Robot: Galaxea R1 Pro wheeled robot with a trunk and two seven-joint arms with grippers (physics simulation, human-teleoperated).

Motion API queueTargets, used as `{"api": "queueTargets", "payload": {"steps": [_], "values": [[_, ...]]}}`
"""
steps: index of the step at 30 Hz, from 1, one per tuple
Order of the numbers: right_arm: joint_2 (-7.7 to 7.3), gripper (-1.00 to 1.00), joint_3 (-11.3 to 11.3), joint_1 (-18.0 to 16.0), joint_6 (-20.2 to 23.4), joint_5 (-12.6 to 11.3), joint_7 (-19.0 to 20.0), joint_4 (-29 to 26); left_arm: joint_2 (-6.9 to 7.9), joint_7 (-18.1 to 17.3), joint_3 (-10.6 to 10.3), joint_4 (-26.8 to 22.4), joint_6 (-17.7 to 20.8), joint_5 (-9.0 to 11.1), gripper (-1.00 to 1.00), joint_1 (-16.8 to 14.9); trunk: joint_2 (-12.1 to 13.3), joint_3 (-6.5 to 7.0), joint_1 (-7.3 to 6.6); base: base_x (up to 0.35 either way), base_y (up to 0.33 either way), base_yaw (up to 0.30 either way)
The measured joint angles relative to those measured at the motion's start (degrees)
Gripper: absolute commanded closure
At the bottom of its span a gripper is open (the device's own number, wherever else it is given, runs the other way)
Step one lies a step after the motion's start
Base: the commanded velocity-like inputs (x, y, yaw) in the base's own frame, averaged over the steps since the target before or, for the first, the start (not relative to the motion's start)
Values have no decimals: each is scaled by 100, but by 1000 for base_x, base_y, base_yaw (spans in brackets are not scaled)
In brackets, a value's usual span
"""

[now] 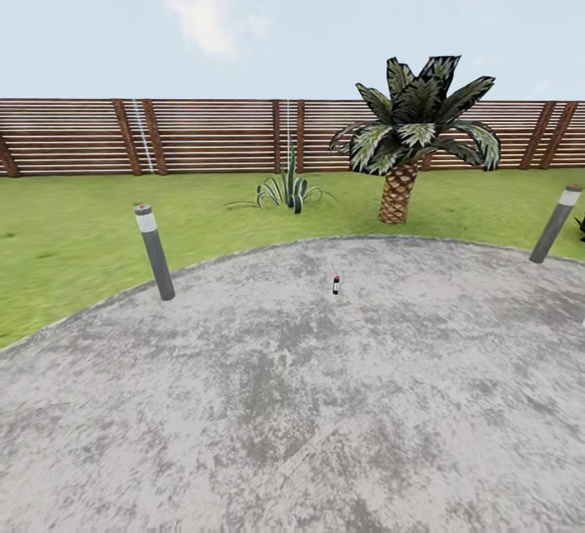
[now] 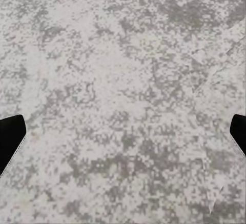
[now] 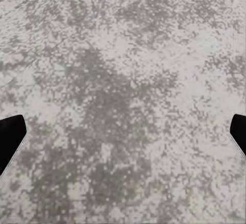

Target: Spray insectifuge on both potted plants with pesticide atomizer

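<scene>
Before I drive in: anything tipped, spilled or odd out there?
Nothing spilled or damaged. The pesticide atomizer stands upright, alone on the patio. Both bollards, and, appear to lean, possibly lens distortion.

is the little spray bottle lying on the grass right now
No, the pesticide atomizer stands upright on the grey paved patio, well inside its edge and away from the lawn.

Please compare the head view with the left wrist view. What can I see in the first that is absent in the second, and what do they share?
The head view alone has the pesticide atomizer standing on the patio, two grey bollards, a palm, a spiky green plant, the lawn and the wooden fence. The left wrist view alone has the left end effector, its dark fingertips wide apart with nothing between. Both share the mottled grey patio.
</scene>
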Motion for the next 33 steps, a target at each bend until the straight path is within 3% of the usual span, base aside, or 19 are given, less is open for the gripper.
{"api": "queueTargets", "payload": {"steps": [11,33], "values": [[0,-100,-4,1,0,-1,0,0,0,0,1,5,0,0,-100,-1,0,0,0,337,0,-46],[-1,-100,-8,1,1,-1,0,9,-1,0,1,0,-1,0,-100,-2,0,29,0,337,27,-282]]}}
